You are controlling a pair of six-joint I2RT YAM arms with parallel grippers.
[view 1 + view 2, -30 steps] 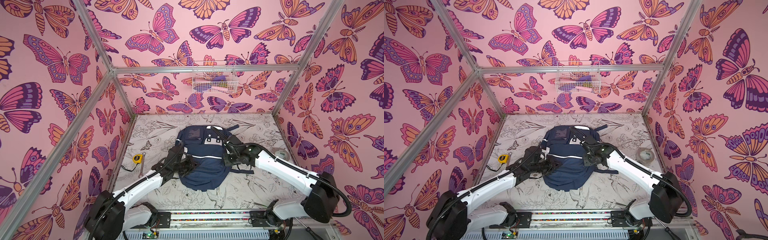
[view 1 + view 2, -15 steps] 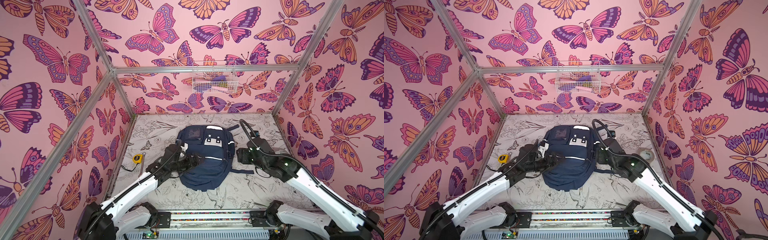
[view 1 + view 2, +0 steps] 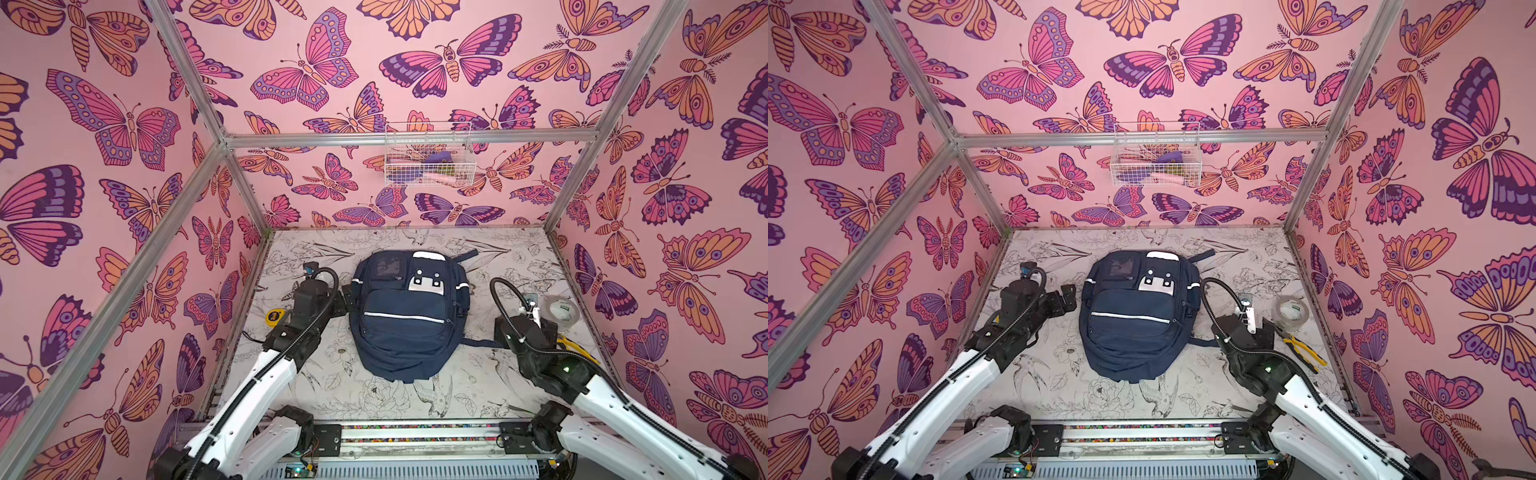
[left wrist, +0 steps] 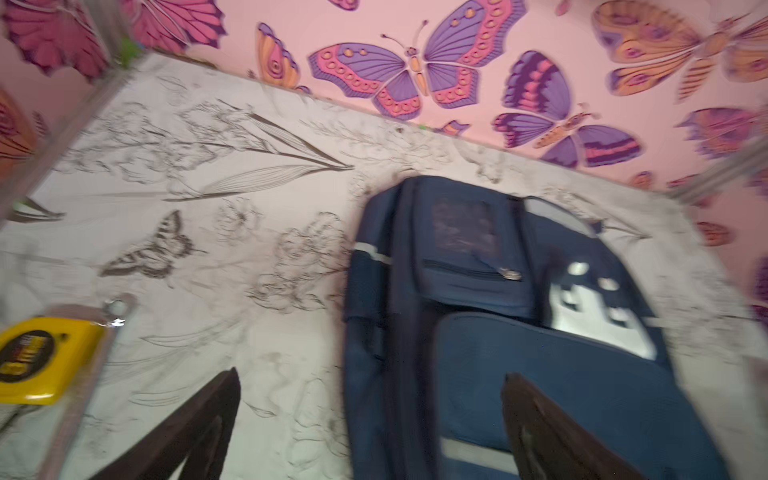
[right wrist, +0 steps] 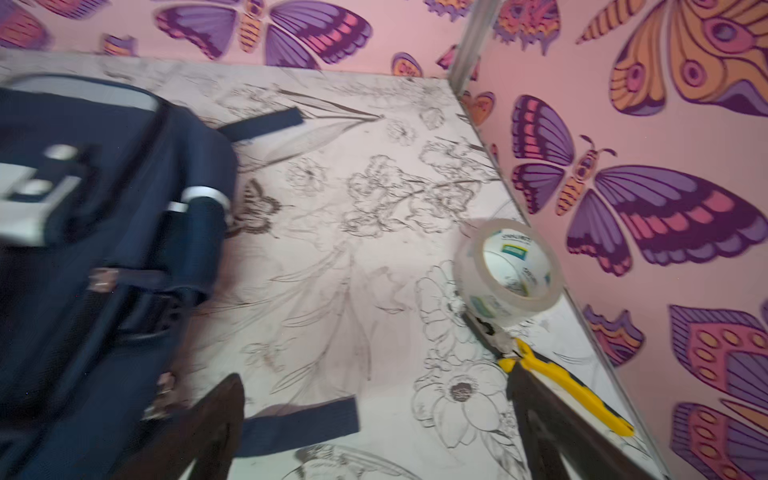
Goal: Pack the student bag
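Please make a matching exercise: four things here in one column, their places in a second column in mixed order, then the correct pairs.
1 student bag
2 roll of clear tape
3 yellow tape measure
4 wire basket

A hangs on the back wall
B middle of the table
C table, left arm's side
D table, right arm's side

Pairs: 1-B, 2-D, 3-C, 4-A

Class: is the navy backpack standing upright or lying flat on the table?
Lying flat: the backpack faces its front up in both top views, spread on the table.
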